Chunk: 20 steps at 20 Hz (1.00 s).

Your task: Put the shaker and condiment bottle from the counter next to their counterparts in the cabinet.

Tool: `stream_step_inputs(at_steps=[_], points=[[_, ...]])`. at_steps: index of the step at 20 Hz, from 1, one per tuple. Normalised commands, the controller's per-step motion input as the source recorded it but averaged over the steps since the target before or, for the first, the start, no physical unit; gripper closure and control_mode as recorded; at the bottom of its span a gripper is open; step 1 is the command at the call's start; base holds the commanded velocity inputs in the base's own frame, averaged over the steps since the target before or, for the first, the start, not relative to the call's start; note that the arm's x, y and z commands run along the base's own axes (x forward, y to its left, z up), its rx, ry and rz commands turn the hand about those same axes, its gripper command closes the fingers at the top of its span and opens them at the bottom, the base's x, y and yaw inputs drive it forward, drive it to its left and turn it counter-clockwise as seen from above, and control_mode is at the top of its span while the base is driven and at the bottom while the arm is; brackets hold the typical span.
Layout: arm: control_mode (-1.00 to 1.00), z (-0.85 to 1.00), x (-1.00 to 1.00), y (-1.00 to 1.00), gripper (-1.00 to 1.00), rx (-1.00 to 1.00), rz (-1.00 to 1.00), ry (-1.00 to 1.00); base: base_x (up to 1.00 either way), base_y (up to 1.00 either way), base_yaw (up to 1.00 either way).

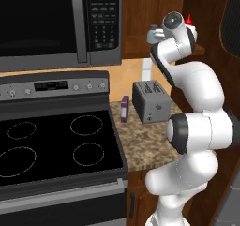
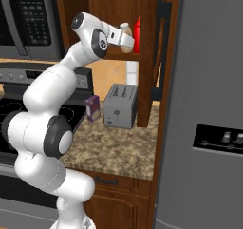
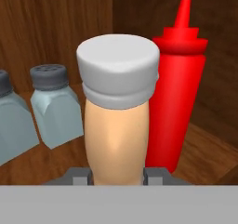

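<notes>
The gripper is closed low on the condiment bottle, which looks light, rigid, perhaps slippery, and top-heavy.

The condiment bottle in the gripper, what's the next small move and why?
Probably lower it onto the shelf and open the jaws. The gripper, shut on the condiment bottle, already holds it inside the cabinet, just beside the red squeeze bottle, with both shakers to its other side.

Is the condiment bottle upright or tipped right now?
Upright. In the hand view the condiment bottle stands cap-up, parallel to the red squeeze bottle beside it, gripped low by the end effector.
</notes>
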Motion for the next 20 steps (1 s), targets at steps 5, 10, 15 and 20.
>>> stream_step_inputs(at_steps=[5,10,15,20], points=[[-1.00,-0.34,0.12,-0.07,1.00,0.00,0.00,0.00,0.00,0.00,0.00],[-1.00,-0.28,0.06,-0.07,-1.00,0.00,0.00,0.00,0.00,0.00,0.00],[-1.00,-0.11,0.00,-0.16,-1.00,0.00,0.00,0.00,0.00,0.00,0.00],[-1.00,-0.05,0.00,-0.06,-1.00,0.00,0.00,0.00,0.00,0.00,0.00]])
